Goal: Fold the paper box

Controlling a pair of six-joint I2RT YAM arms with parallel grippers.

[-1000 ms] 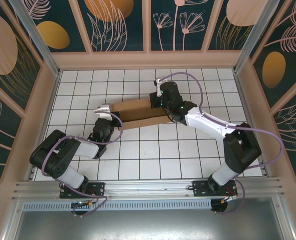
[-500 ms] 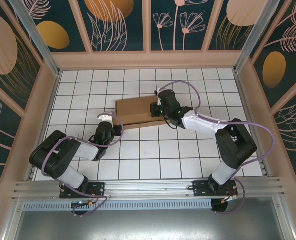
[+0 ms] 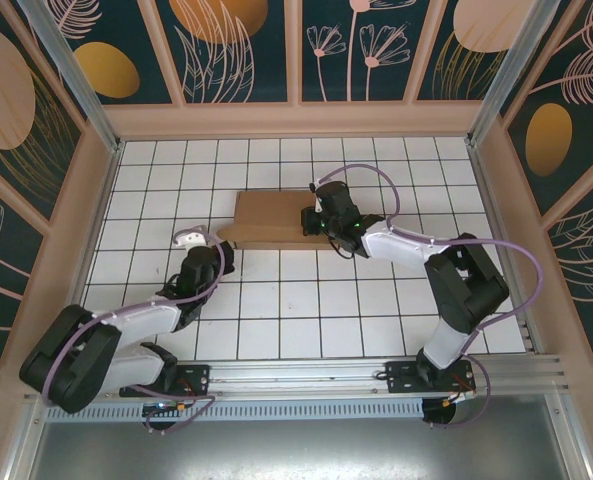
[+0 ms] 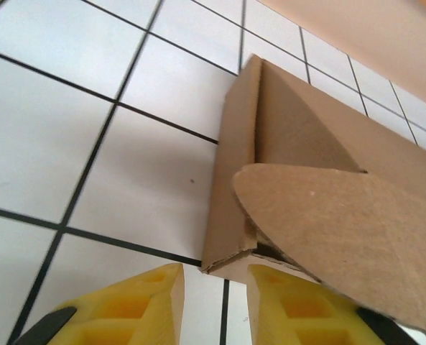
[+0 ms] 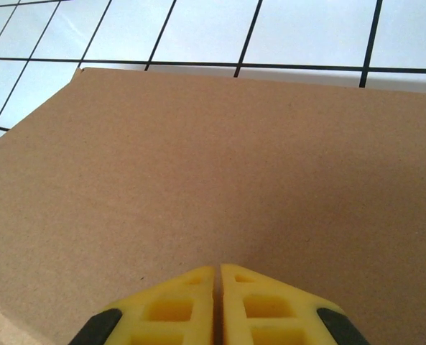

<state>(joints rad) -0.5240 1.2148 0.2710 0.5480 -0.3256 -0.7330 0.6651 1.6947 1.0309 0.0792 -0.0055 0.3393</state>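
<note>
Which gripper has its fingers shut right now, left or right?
The right gripper: its yellow fingers meet tip to tip over the paper box's flat panel. The left gripper has its fingers apart, by the box's corner.

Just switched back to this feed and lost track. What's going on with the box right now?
Both arms are at the cardboard box, which lies on the tiled table. The right claw is shut, with its tips on the box's flat top panel near its right end. The left claw sits by the box's left corner, slightly open and holding nothing. At that end a rounded flap sticks out, not tucked in, so the folding looks unfinished.
</note>
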